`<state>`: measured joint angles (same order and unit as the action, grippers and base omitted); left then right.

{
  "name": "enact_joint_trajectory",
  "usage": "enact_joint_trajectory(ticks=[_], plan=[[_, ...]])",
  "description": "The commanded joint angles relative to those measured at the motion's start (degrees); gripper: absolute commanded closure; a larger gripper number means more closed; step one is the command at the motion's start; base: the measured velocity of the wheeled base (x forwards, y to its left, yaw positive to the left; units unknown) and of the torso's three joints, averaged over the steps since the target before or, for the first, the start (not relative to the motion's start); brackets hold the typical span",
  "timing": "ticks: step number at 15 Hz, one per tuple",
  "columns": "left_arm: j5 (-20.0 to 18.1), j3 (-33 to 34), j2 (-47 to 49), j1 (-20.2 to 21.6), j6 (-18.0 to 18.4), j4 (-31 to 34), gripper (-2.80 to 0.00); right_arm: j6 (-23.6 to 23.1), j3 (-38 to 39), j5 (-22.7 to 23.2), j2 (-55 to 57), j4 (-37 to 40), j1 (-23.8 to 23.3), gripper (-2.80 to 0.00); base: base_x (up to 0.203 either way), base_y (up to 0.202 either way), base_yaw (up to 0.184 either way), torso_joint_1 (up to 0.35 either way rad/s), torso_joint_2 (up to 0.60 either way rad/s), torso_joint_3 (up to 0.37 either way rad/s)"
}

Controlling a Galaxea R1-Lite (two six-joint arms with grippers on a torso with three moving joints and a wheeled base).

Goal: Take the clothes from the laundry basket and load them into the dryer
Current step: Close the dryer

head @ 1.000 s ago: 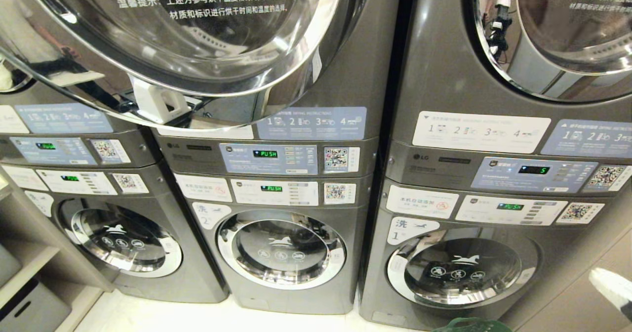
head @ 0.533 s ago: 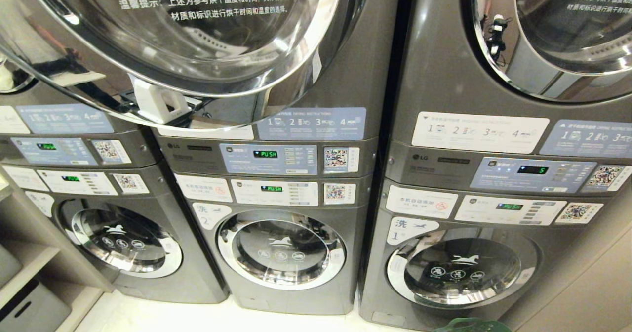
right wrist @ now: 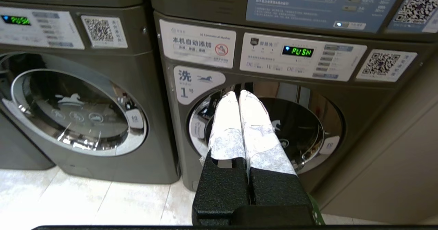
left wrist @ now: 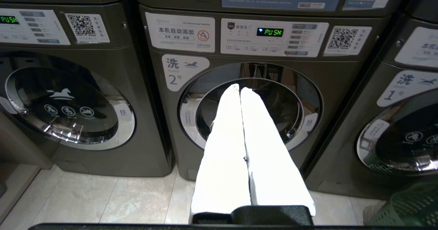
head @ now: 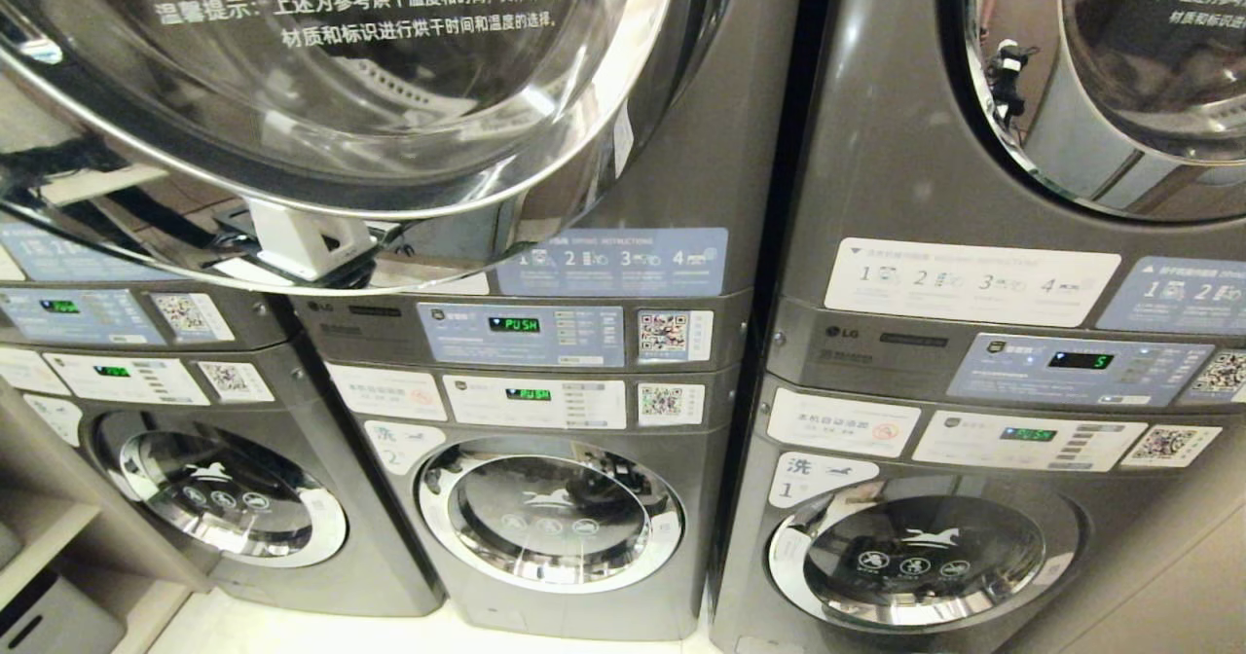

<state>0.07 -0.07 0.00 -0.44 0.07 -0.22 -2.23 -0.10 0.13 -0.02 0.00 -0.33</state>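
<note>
Looking down from my head, I face a wall of stacked grey machines: the open chrome-ringed dryer door (head: 321, 99) fills the upper left, and the middle stack's control panel (head: 523, 334) reads PUSH beneath it. A second ago the white tip of my right gripper showed at the lower right edge of this view, and a sliver of the green laundry basket sat at the bottom edge; now neither arm nor basket is in it. The whole scene has also slid a little, which I take as my own camera moving, not the machines.

From my left wrist, the left gripper (left wrist: 239, 90) hangs low in front of washer number 2 (left wrist: 249, 113), its white fingers (left wrist: 226, 148) pressed together and holding nothing. The green laundry basket (left wrist: 407, 206) sits on the floor just beside washer number 1, and I cannot make out any clothes in the part that shows.

From my right wrist, the right gripper (right wrist: 238, 94) points at the door of washer number 1 (right wrist: 273, 130), its padded fingers (right wrist: 227, 134) together and empty.

My guess is the right arm has tucked back to rest after a drop-off, so either another reach to the basket comes next or the loading is over.
</note>
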Motion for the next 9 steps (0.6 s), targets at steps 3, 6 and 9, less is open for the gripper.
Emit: enact_joint_trajectory(ticks=[3,6,9], plan=[[0.0,0.0,0.0,0.0,0.0,0.0,0.00,-0.1,-0.2,0.0,0.0,0.1,0.0,0.00,0.195,0.000,0.001,-0.001,0.00,0.002],[0.0,0.0,0.0,0.0,0.1,0.0,0.00,0.0,-0.2,0.0,0.0,0.2,0.0,0.00,0.196,0.000,-0.002,0.003,0.00,-0.001],[0.0,0.0,0.0,0.0,0.0,0.0,0.00,0.1,-0.2,0.0,0.0,0.3,0.0,0.00,0.195,0.000,0.000,0.004,0.00,0.003]])
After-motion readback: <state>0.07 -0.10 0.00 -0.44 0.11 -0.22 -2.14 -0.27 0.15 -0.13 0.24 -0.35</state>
